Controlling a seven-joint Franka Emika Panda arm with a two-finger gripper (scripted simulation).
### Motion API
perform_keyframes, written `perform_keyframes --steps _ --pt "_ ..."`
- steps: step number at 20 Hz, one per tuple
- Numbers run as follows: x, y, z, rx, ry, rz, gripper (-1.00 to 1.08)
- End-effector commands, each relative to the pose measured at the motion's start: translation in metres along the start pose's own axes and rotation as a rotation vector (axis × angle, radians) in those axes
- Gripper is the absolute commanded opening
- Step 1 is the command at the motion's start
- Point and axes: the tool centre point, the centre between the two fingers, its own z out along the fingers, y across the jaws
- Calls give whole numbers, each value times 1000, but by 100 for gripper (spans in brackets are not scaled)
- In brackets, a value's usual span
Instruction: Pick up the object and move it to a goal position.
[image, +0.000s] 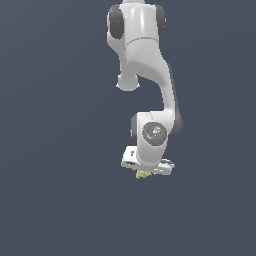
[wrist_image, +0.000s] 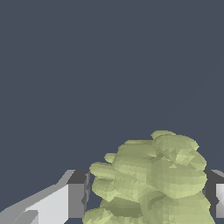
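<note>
A lumpy yellow-green clump (wrist_image: 153, 179) is in the lower middle and right of the wrist view, sitting between the two dark fingertips (wrist_image: 78, 194) of the hand (wrist_image: 146, 197), which is gripping it on both sides. In the exterior view, the clump (image: 143, 174) is peeking out beneath the hand (image: 145, 173) as the white arm (image: 150, 75) is hanging over the plain dark floor (image: 50, 200).
</note>
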Motion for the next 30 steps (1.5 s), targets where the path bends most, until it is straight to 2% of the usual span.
perform_keyframes --steps 1,11,17,24,30 --pt "0 0 0 0 0 0 -100" --pt "-1 0 -2 0 0 0 -100" --pt "-7 0 -16 0 0 0 -100" --pt "-23 0 -53 0 0 0 -100" --pt "-44 0 -103 0 0 0 -100"
